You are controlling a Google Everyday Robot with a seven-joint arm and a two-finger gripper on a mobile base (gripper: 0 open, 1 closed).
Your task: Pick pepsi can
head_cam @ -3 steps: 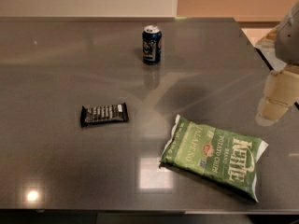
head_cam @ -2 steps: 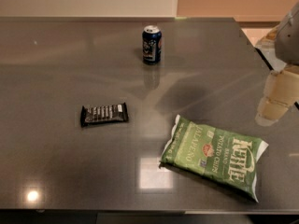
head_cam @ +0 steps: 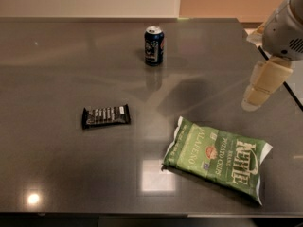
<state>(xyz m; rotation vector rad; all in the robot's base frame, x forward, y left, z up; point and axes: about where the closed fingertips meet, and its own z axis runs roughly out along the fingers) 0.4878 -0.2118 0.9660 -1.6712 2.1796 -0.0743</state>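
The pepsi can is a small dark blue can with a silver top. It stands upright at the far middle of the dark grey table. My gripper hangs at the right edge of the view on a white and cream arm, above the table's right side. It is well to the right of the can and nearer to me, and it holds nothing that I can see.
A flat black candy bar wrapper lies left of centre. A green chip bag lies at the front right, below the gripper. The table's right edge runs just behind the arm.
The gripper has moved a little to the left and further away, towards the can's side of the table. The can, wrapper and chip bag have not moved.
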